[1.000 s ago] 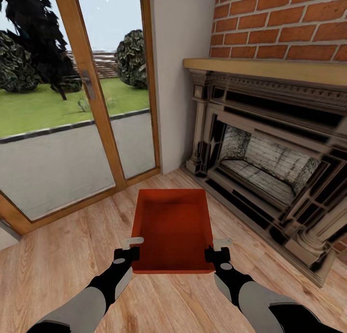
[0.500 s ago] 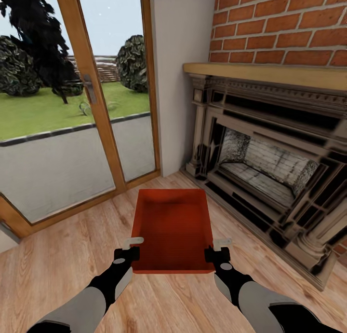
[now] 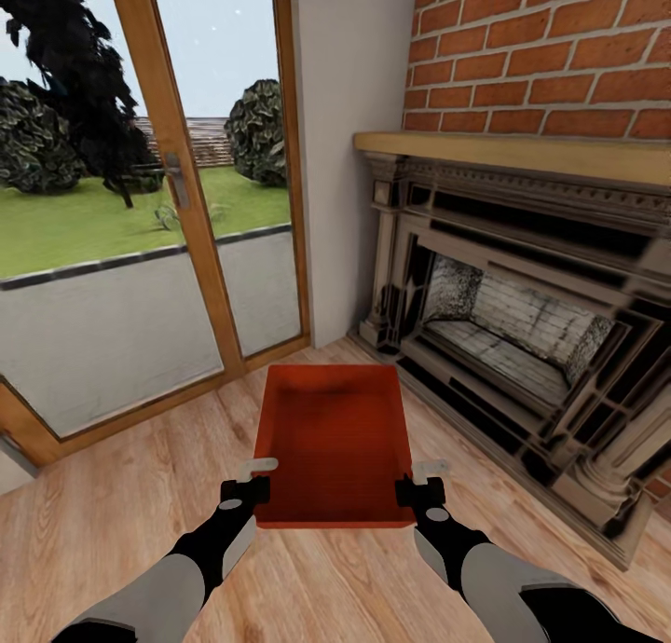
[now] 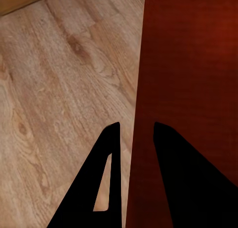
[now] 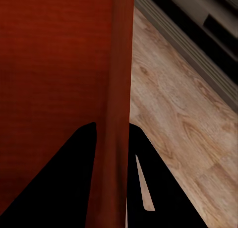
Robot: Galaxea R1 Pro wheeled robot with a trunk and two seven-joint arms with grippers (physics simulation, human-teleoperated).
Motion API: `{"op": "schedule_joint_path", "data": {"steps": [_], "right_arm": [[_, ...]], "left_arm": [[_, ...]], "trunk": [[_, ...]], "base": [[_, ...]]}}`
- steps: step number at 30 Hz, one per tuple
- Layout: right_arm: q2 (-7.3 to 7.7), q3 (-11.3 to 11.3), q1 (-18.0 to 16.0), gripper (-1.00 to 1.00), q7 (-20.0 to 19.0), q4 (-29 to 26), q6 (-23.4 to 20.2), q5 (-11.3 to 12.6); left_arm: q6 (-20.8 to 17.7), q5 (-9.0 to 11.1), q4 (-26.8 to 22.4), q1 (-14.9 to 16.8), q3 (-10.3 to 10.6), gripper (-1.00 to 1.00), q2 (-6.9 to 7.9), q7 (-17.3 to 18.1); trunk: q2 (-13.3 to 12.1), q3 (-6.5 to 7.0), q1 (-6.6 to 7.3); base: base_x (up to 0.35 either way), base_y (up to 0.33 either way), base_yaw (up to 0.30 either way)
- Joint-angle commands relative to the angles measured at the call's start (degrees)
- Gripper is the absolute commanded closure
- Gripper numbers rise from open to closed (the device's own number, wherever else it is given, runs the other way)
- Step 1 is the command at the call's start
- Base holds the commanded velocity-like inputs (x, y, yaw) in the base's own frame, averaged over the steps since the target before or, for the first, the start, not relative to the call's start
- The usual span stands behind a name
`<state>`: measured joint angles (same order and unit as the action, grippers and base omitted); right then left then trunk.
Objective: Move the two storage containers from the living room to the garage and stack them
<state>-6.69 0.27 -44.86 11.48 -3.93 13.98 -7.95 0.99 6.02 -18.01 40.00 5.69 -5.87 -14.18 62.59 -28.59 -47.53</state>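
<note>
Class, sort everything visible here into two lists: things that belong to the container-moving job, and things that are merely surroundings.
Job:
orange-red rectangular topless storage container
left gripper
right gripper

Surroundings:
red brick fireplace
wood-framed glass door
light wood plank floor

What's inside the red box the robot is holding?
Nothing: the orange-red storage container looks empty, with only its bare bottom and walls visible. The left gripper and right gripper clamp its side walls. The wood floor directly beneath it is hidden.
</note>
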Motion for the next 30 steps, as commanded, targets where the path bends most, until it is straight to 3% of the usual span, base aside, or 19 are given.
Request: {"op": "schedule_joint_path", "data": {"steps": [1,30], "right_arm": [[0.01,-1.94,-0.03,1.0,0.54,0.23,0.16,0.26],[0.01,-1.94,-0.01,1.0,0.55,0.23,0.17,0.22]], "left_arm": [[2.27,-0.49,-0.19,0.07,-0.75,1.0,0.07,-1.38],[2.27,-0.49,-0.18,0.07,-0.77,1.0,0.07,-1.38]], "trunk": [[0.04,0.04,0.0],[0.04,2.66,0.0]], "base": [[0.0,0.0,0.0],[0.0,0.0,0.0]]}}
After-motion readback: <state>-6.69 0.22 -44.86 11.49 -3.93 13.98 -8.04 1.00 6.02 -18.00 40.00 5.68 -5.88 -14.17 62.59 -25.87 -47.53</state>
